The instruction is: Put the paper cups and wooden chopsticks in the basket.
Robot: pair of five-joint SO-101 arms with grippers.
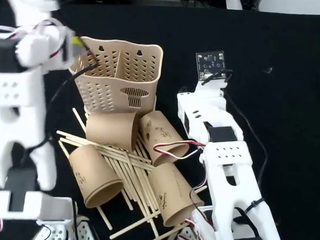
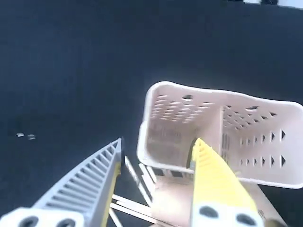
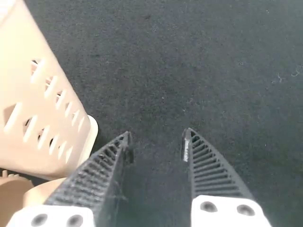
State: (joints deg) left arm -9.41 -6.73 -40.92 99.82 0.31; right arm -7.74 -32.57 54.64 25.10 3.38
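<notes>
cups (image 1: 94, 176), four smooth tapered paper ones, lie tipped over a fan of thin wooden chopsticks (image 1: 133, 164), all outside the basket (image 1: 119, 74) just behind: beige perforated plastic, mouth up to take them. left gripper (image 2: 157, 142) hangs spread near its rim, right gripper (image 3: 156, 139) spread beside it, both empty, ready to pick

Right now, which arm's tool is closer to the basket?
Left. The left tool hovers at the basket rim; the right tool sits off to its side, over the table.
</notes>
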